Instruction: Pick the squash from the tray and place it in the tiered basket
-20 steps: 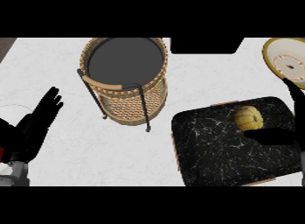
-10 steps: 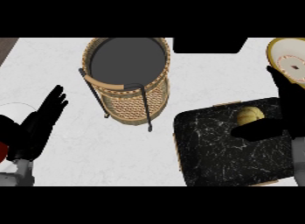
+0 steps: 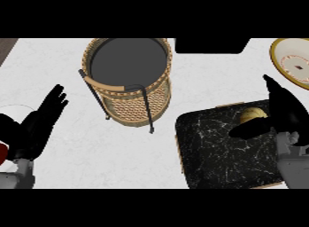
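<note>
The squash [image 3: 253,115] lies near the far edge of the black marbled tray [image 3: 215,150], which sits at the counter's [image 3: 124,150] near right. The right hand [image 3: 284,116] is at the squash, thumb in front and straight fingers beyond it; whether it touches, I cannot tell. The tiered basket [image 3: 127,84] stands left of the tray. The left hand [image 3: 32,126] rests spread at the counter's left edge.

The tray [image 3: 218,153] looks like polished black marble with white veins and a thin wooden rim. At its 10 o'clock, the tiered basket [image 3: 132,95] is woven wicker on a thin black metal frame. The counter [image 3: 104,155] is pale, smooth stone. The squash [image 3: 252,115] is matt yellow.
</note>
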Controlling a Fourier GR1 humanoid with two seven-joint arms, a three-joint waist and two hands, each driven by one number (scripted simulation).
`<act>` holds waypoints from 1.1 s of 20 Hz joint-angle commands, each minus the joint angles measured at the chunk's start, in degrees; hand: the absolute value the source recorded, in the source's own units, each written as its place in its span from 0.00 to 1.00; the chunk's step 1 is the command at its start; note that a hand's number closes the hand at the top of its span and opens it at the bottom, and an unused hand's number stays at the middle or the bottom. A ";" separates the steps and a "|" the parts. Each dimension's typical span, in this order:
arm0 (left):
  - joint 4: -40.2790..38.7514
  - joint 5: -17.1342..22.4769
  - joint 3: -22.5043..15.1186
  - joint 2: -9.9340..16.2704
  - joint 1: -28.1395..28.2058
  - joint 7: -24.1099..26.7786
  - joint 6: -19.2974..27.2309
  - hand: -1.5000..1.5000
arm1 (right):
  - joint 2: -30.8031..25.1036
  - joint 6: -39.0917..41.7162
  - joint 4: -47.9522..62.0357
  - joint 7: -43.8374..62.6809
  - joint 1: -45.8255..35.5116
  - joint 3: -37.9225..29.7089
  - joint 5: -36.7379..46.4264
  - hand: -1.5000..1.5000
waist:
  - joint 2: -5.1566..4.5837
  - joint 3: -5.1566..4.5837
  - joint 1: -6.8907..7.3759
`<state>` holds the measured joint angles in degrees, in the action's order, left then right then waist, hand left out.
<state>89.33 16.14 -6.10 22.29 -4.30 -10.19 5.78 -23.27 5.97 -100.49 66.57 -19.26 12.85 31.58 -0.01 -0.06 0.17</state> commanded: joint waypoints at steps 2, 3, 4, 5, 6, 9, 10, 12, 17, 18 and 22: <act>-2.27 0.31 1.98 0.05 -2.08 -0.43 -1.40 0.50 | 3.28 -2.63 4.90 3.16 3.18 1.27 5.99 0.00 | -0.05 0.05 -0.24; 1.82 -0.73 0.42 -0.70 1.29 -1.31 -0.42 0.50 | 3.33 -0.25 3.48 5.86 1.56 -0.33 5.46 0.00 | 0.09 0.05 0.02; 1.62 -0.44 1.45 -0.33 1.02 -0.60 -1.36 0.50 | 3.47 -2.04 6.00 1.86 2.67 -1.29 6.34 0.00 | 0.03 0.06 0.04; -0.06 0.11 2.23 -0.94 -0.28 -0.53 -1.50 0.50 | 3.88 -2.18 1.51 3.71 5.61 0.39 8.78 0.00 | 0.09 0.04 -0.34; 0.21 0.48 2.91 0.49 2.10 0.75 -3.61 0.50 | 4.32 -1.60 4.36 4.06 2.83 -0.81 9.50 0.00 | 0.05 0.03 0.03; -2.27 -1.26 2.93 -1.74 0.10 0.63 -2.38 0.50 | 2.84 0.33 1.12 1.50 5.66 -3.27 10.41 0.00 | 0.08 0.04 -0.41; 1.15 -2.39 2.03 -2.01 1.20 -0.02 -2.09 0.50 | 5.22 -2.06 6.86 -0.18 3.40 -2.08 13.57 0.00 | 0.03 0.05 0.01; -0.84 -2.94 2.15 -3.29 -0.54 -1.07 -1.46 0.50 | 3.62 -2.44 8.38 -5.03 6.34 -5.16 12.52 0.00 | 0.00 0.06 -0.20; 1.14 -0.43 5.73 -0.62 2.63 0.19 -5.93 0.50 | 5.55 5.62 8.86 -3.13 5.02 -6.17 8.52 1.00 | 0.05 0.05 0.14; -0.87 -2.23 4.57 -2.18 -0.66 -0.87 -4.03 0.50 | 8.26 6.19 8.24 -0.29 3.24 -5.56 7.89 1.00 | 0.01 0.04 -0.08; 1.67 -2.84 3.80 -2.83 2.31 0.28 -5.61 0.50 | 8.10 4.63 15.38 -7.43 3.95 -3.71 10.08 1.00 | -0.03 0.06 0.30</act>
<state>89.25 13.43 -2.36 19.25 -2.91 -9.70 1.61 -16.27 7.88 -90.16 59.08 -14.52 7.80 41.32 0.20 -0.25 0.16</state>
